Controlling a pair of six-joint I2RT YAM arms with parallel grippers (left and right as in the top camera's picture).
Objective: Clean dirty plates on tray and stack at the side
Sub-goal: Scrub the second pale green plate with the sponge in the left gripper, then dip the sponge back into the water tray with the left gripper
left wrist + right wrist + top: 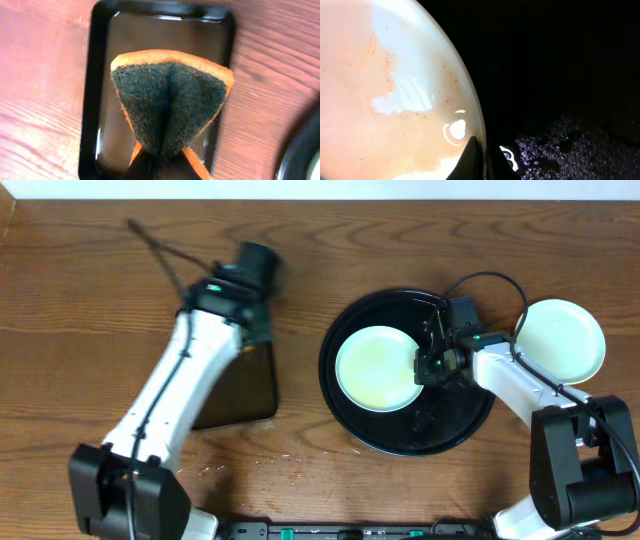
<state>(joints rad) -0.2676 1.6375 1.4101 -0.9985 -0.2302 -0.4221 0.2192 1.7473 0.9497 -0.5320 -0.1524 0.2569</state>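
Black tray (455, 415) holds the yellow plate (375, 368), its rim pinched by the right gripper (482, 162), arm folded inward. Left arm reaches forward, left gripper (157, 167) clamped on a sponge (170, 100).

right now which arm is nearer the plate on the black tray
Right arm. Its jaws grip the plate by its rim; the left arm is away, holding a sponge over the small tray.

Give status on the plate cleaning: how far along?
Done: one pale plate sits on the tabletop beside the black tray. In hand: right end effector pinches the speckled plate rim on the tray; left end effector grips the sponge. Left: scrub off the specks, stack it.
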